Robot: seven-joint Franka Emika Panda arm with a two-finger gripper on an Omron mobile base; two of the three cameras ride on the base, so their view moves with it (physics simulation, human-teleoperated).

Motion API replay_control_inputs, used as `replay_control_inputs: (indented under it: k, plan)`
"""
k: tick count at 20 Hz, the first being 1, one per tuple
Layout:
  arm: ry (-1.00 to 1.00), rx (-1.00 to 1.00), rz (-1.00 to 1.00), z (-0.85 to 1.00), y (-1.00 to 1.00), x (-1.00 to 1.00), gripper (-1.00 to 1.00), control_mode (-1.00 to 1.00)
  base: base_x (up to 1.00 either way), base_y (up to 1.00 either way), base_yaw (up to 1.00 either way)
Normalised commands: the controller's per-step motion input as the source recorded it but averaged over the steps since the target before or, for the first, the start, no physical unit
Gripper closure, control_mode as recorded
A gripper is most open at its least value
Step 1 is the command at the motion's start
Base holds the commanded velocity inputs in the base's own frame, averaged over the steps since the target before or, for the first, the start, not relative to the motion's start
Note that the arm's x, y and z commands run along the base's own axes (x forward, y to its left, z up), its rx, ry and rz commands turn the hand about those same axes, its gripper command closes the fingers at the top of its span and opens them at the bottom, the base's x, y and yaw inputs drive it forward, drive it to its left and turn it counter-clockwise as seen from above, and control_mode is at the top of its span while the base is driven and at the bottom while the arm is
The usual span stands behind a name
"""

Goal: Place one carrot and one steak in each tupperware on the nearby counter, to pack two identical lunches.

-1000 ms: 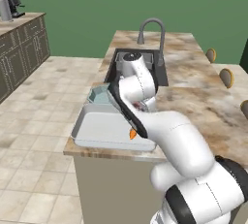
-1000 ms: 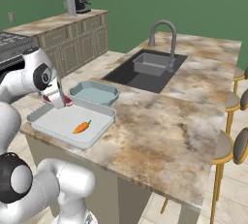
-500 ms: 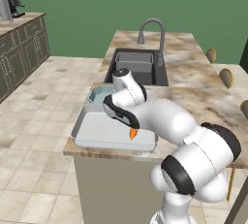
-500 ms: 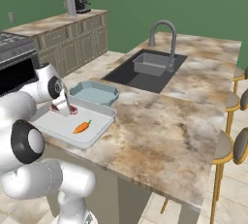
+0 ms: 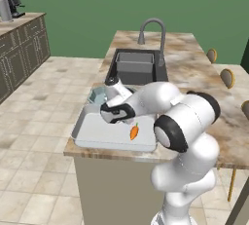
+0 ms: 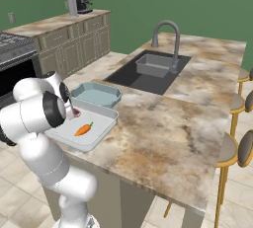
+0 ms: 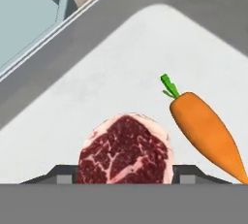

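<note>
- The claw [image 7: 125,177] hangs low over the large whitish tupperware [image 5: 102,134], its two tips pinching a steak [image 7: 125,150] between them.
- A carrot [image 7: 206,133] lies on the container floor just beside the steak (green stub pointing away).
- The small blue-grey tupperware [image 6: 96,95] sits just beside it on the counter [image 6: 163,123].

Even, bright rendered light — soft shadows, no glare — coarse, slightly pixelated edges throughout.

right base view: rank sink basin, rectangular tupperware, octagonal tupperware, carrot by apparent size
1. sink basin
2. rectangular tupperware, partly behind the arm
3. octagonal tupperware
4. carrot
</note>
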Motion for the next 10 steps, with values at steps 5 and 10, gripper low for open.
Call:
replay_control_inputs:
  k: [5,10]
  plan:
    - [-0.01,0.00,0.00,0.11,-0.03,-0.02,-1.00,-1.00,0.00,0.00,0.00]
    - [-0.03,0.00,0.00,0.38,-0.18,-0.25,-1.00,-1.00,0.00,0.00,0.00]
